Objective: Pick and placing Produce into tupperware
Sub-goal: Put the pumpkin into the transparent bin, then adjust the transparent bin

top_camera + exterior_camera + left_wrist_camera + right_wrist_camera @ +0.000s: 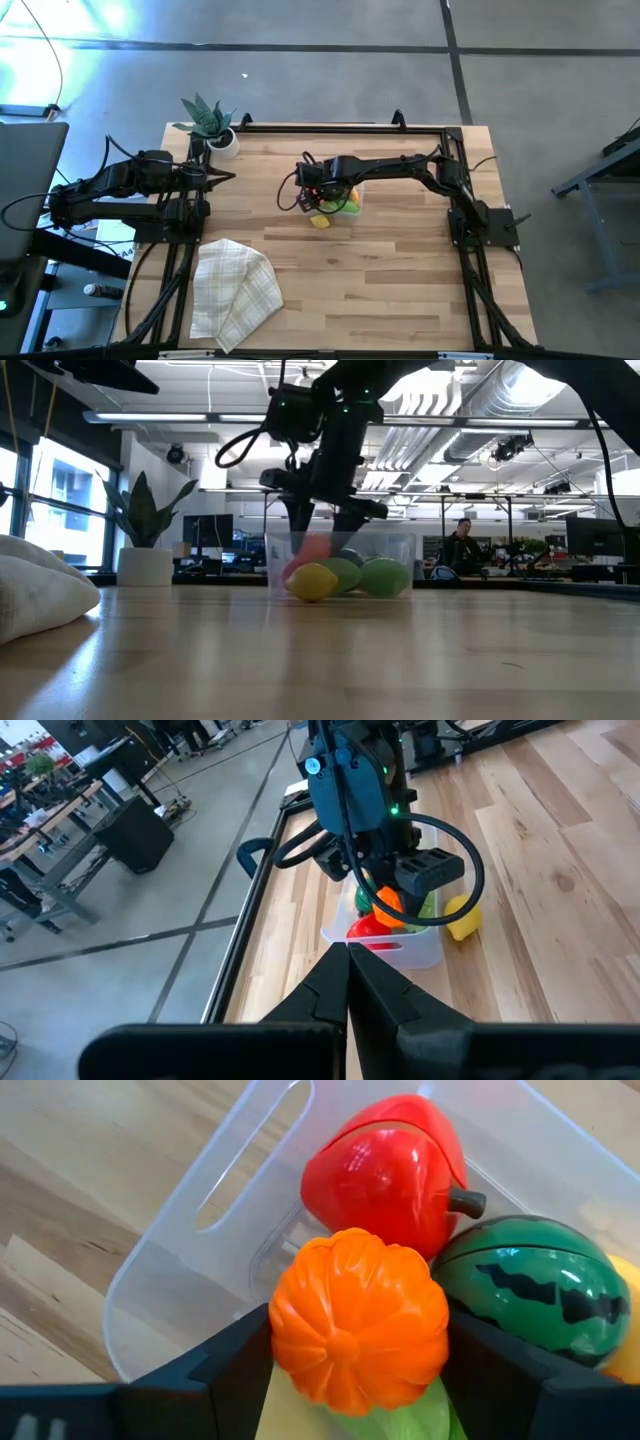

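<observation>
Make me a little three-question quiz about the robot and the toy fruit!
1. True or false: the right gripper is letting go of the orange pumpkin over the clear tub.
2. Which toy lies on the table outside the tub? A) the red piece B) the yellow lemon C) the striped watermelon
3. Fill in: the left gripper waits with its fingers ____.

Key
1. True; its fingers are opening around the pumpkin.
2. B; the yellow lemon sits in front of the tub, while the red piece and watermelon are inside.
3. Shut.
</observation>
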Controlling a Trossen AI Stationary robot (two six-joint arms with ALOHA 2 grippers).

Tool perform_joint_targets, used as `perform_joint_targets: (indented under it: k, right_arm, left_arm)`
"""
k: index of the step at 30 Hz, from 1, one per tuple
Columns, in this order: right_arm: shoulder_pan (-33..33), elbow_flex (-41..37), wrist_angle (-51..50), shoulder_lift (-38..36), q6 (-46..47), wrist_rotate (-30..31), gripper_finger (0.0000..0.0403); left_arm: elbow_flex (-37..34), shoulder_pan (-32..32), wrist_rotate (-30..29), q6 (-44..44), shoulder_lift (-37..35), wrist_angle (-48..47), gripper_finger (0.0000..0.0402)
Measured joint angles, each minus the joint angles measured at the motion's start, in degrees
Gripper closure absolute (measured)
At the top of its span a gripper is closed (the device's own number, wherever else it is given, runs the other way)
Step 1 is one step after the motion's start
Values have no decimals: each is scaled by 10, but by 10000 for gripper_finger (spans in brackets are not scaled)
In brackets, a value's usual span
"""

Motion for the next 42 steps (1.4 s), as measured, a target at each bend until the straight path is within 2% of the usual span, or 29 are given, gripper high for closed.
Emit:
perform_joint_targets:
  k: [7, 25, 33, 42]
  right_arm:
    - [0, 0, -5, 0, -6, 0, 129]
    - [0, 0, 10, -4, -11, 1, 127]
    - [0, 0, -1, -50, -12, 27, 127]
    - [38, 0, -26, -118, -28, 6, 127]
  left_arm:
    - [0, 0, 0, 0, 0, 0, 401]
    - [0, 0, 0, 0, 0, 0, 401]
    - [0, 0, 0, 0, 0, 0, 401]
    - [0, 0, 0, 0, 0, 0, 401]
